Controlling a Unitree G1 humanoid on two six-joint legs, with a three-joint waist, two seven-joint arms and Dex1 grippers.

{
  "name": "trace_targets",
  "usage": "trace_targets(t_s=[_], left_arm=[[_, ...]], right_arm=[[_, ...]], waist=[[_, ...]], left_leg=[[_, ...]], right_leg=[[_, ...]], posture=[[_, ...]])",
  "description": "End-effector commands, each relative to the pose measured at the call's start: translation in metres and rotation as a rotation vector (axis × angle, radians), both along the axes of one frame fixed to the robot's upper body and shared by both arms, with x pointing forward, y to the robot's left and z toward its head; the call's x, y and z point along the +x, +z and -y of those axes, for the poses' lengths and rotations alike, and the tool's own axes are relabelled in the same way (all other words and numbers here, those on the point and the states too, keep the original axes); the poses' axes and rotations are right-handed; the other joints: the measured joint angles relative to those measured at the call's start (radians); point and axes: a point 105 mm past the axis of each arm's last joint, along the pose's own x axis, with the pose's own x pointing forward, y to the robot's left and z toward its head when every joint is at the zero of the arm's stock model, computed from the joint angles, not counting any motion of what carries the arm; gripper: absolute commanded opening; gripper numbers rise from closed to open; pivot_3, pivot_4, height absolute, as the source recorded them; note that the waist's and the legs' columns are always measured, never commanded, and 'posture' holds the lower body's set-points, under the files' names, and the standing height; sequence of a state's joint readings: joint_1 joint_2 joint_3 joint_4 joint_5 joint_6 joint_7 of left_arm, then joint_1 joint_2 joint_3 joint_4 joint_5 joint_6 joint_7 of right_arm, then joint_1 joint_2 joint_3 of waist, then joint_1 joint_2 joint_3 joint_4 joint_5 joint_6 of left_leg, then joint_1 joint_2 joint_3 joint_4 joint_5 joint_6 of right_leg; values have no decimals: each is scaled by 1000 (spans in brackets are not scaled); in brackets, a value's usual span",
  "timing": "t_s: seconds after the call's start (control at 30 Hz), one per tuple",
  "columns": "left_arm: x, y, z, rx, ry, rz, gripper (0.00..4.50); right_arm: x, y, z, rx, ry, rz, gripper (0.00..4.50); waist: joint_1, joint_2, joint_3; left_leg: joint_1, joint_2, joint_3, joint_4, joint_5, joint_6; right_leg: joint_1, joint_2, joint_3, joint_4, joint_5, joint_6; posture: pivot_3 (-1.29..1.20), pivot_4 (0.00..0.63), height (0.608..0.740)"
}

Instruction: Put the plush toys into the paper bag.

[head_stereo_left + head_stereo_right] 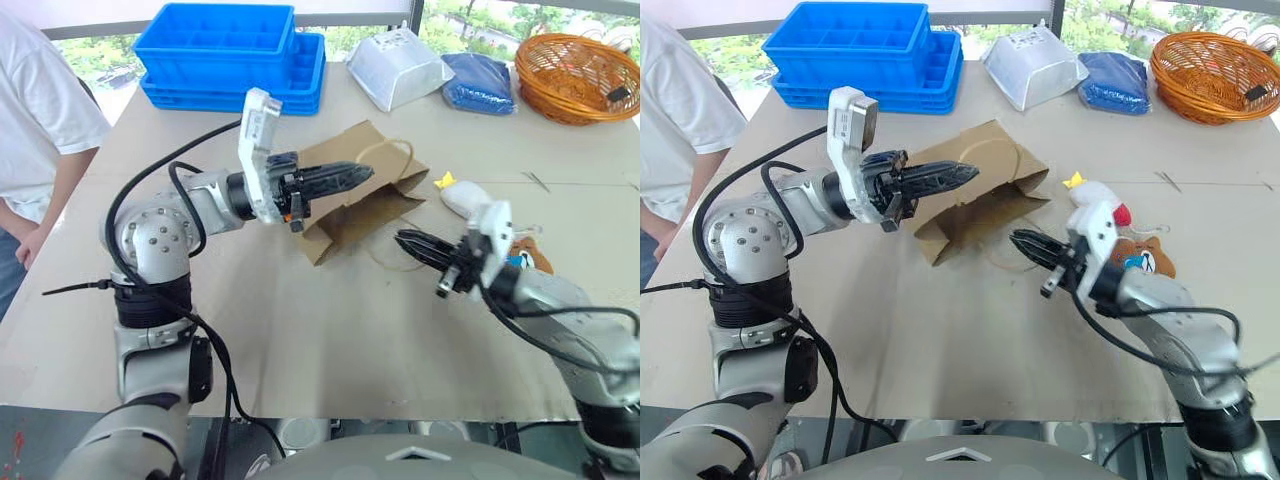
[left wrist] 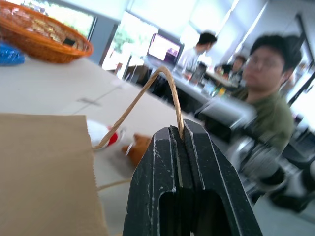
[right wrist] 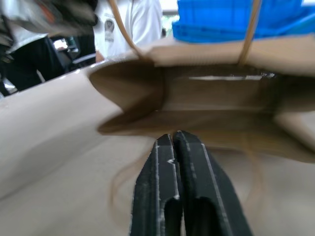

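Note:
The brown paper bag [image 1: 345, 215] lies on its side in the middle of the table, its mouth partly open toward my right gripper. My left gripper [image 2: 179, 132] is shut on the bag's upper twine handle [image 2: 147, 91] and holds it raised above the bag. My right gripper [image 1: 400, 238] is shut, low at the bag's mouth [image 3: 211, 98], with the lower twine loop lying beside it; I cannot tell whether it pinches that loop. The white rocket plush [image 1: 1095, 195] and the brown bear plush [image 1: 1145, 258] lie on the table just right of the bag, behind my right wrist.
Stacked blue crates [image 1: 230, 55] stand at the table's far edge, with a white plastic bag [image 1: 398, 68], a blue pouch [image 1: 478, 82] and an orange wicker basket [image 1: 575, 75] to their right. A person in a white shirt [image 1: 40, 110] stands at the left edge.

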State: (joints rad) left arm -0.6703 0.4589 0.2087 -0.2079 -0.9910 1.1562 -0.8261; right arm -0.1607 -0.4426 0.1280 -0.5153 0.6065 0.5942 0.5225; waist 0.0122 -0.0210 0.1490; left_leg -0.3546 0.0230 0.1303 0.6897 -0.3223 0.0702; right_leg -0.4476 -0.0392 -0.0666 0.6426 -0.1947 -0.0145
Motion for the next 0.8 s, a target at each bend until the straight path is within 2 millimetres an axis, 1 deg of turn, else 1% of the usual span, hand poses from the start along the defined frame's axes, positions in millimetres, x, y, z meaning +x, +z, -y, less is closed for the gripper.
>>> trace_targets(t_s=[0.03, 0.13, 0.2, 0.3, 0.37, 0.47, 0.53, 0.6, 0.67, 0.8], left_arm=[[-10, 12, 3, -25, -18, 23, 0], [-14, 7, 8, -6, -18, 22, 0], [-15, 6, 12, -12, -19, 15, 0], [-16, 2, 15, -15, -14, 7, 0], [-15, -2, 16, -12, 0, 0, 0], [-15, -4, 12, -6, 31, 11, 0], [-12, -3, 5, -14, 68, 5, 0], [-9, -4, 1, -21, 95, -4, 0], [-8, -6, -1, -30, 108, -15, 0], [-8, -10, -1, -26, 104, -22, 0]], right_arm=[[21, -5, -12, -30, -38, 16, 62], [40, -5, -27, -24, -45, 11, 62], [48, -11, -41, -52, -20, 0, 62], [56, -23, -57, -111, 18, -8, 62], [60, -28, -63, -147, 32, 13, 62], [65, -12, -53, -68, 6, 15, 62], [59, -6, -36, -75, 15, 33, 62], [51, -5, -25, -91, 37, 38, 62], [39, -6, -22, -131, 101, 36, 62], [31, -9, -20, -182, 149, 25, 62]], waist=[[-1, 0, 0], [-5, 0, 0], [-15, 0, 0], [-21, 0, 0], [-26, 0, 0], [-27, 0, 0], [-23, 0, 0], [-23, 1, 0], [-24, 0, 0], [-31, 1, 0]], left_leg=[[0, 0, 0, 0, 0, 0], [0, 0, -1, 0, 0, -1], [0, 0, -1, 0, 1, -1], [0, 0, -2, 0, 1, -2], [0, 0, -2, 0, 1, -2], [0, 0, -2, 0, 2, -3], [0, 0, -2, 0, 2, -3], [-1, 0, -2, 0, 2, -3], [-1, -1, -2, 0, 2, -3], [0, 0, -3, -1, 2, -4]], right_leg=[[0, 0, 0, 0, 0, 0], [0, 0, -1, 0, 0, 0], [0, 0, -1, 0, 0, 0], [0, 0, -3, 1, 0, 0], [0, 0, -2, 1, 1, 0], [0, 0, -3, 1, 1, 0], [0, -1, -3, 2, 1, 0], [0, -2, -5, 1, 1, 0], [0, -3, -5, 1, 1, 0], [0, -1, -4, 1, 1, 0]], posture=[[0, 150, 740], [0, 150, 740], [0, 150, 740], [0, 150, 740], [0, 150, 740], [0, 150, 740], [0, 150, 740], [0, 150, 740], [0, 150, 740], [0, 150, 740]])
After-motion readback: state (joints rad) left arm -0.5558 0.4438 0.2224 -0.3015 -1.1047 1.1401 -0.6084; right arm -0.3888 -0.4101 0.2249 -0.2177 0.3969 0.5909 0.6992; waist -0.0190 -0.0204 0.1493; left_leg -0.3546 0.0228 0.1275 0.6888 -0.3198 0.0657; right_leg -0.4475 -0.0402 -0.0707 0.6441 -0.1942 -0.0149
